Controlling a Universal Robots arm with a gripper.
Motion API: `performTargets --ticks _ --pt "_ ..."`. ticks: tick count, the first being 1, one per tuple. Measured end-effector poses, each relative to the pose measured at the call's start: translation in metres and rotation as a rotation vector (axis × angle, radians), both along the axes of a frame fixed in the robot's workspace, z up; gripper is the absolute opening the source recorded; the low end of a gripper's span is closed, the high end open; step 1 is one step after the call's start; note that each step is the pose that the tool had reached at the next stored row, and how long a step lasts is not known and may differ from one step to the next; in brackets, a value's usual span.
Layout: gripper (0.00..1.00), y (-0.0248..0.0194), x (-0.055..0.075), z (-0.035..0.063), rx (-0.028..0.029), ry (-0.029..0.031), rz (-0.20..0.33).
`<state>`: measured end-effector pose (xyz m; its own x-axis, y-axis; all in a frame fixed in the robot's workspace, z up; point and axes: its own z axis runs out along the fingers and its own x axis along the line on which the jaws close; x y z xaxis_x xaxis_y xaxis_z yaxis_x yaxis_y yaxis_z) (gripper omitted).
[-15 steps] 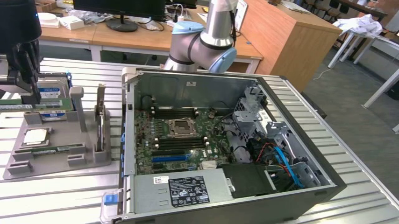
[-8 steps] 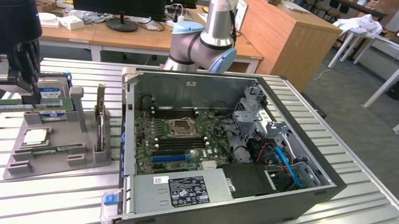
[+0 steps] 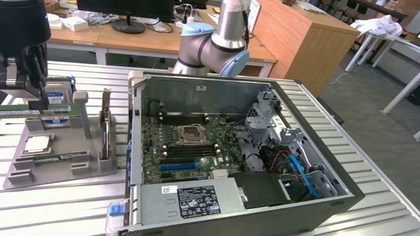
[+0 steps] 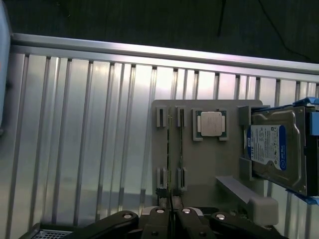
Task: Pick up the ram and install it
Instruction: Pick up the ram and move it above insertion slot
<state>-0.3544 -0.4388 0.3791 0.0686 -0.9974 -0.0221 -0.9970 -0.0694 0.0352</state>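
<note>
**Jaws.** Narrow, almost shut, pinching the thin top edge of the ram (image 3: 21, 112). In the wrist view the stick shows edge-on as a fine line running out from between the fingertips.

**Ram.** Green stick with a white label, held lengthwise and level under the jaws. It hangs over the front of the holder tray (image 3: 59, 169), at the exterior view's left. It appears clear of its slots, though whether the lower edge touches them cannot be told.

**Holder tray.** Grey, on the ribbed metal worktop (image 3: 52, 206). It carries a square silver processor chip (image 4: 210, 123) lying flat and a blue-labelled hard drive (image 4: 274, 149) just beside it.

**Computer case** (image 3: 328, 189). Open, beside the tray, at the exterior view's right. Inside is the green motherboard (image 3: 196, 164), with dark memory slots (image 3: 187, 118) on either side of the processor socket.

**Arm** (image 3: 220, 46). Its base stands behind the case.

**Step in hand (judged).** The pick-up looks made and the install has not begun.

**Next move calls for (judged).** A level carry across to the case, with the stick's long edge lined up along an empty slot, and a straight, even push down.
</note>
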Motion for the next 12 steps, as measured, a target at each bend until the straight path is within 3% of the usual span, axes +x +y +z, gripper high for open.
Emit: performTargets --ticks 12 --pt "0.12 0.0000 0.014 0.0000 0.0000 0.0001 0.000"
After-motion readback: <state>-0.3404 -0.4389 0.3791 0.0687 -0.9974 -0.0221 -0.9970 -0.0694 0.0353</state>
